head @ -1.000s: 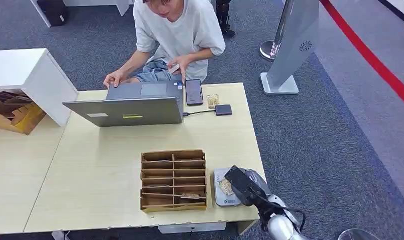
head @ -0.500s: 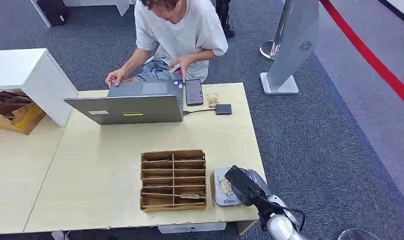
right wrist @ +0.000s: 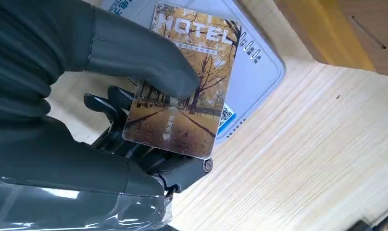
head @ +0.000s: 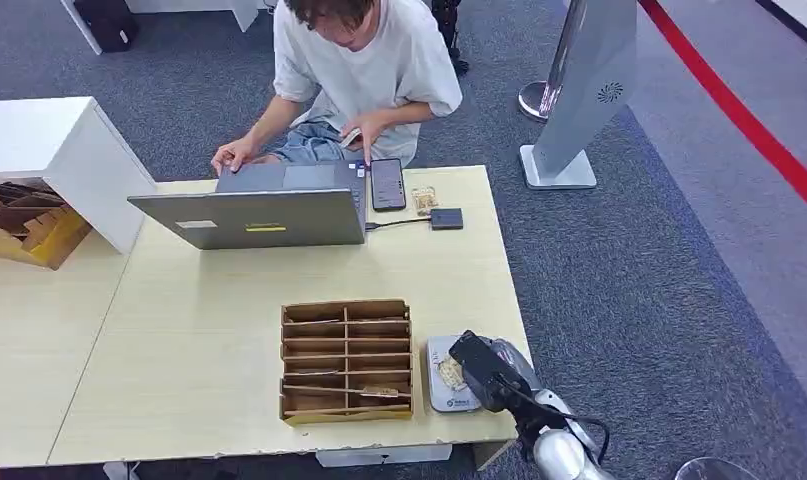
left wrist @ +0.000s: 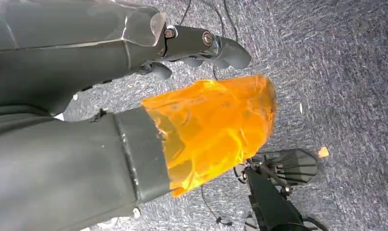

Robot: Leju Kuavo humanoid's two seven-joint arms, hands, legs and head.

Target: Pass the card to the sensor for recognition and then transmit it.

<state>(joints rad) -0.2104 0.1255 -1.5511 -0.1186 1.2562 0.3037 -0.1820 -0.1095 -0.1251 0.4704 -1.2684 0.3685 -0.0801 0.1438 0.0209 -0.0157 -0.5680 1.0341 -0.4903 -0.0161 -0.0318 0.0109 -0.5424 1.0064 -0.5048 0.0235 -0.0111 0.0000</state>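
I see the right robot hand (right wrist: pixel 134 125) over the near right corner of the tabletop (head: pixel 179 340), thumb pressed on the face of the card (right wrist: pixel 182 82) and darker fingers (right wrist: pixel 103 103) underneath, so it's grasping the card flat. The card hangs above the sensor (right wrist: pixel 259 72), a pale flat pad with rounded corners just right of the cardboard organizer (head: pixel 346 360); can't tell if card and pad touch. Card face: autumn tree avenue in yellows and browns, "HOTEL" in large letters at one end (small print in the middle is too fine to read). From the head camera, the right arm comes up from the lower edge, wrist over the pad. Left robot hand (left wrist: pixel 201 45) hangs over grey carpet (left wrist: pixel 336 72), fingers curled in, nothing in them.
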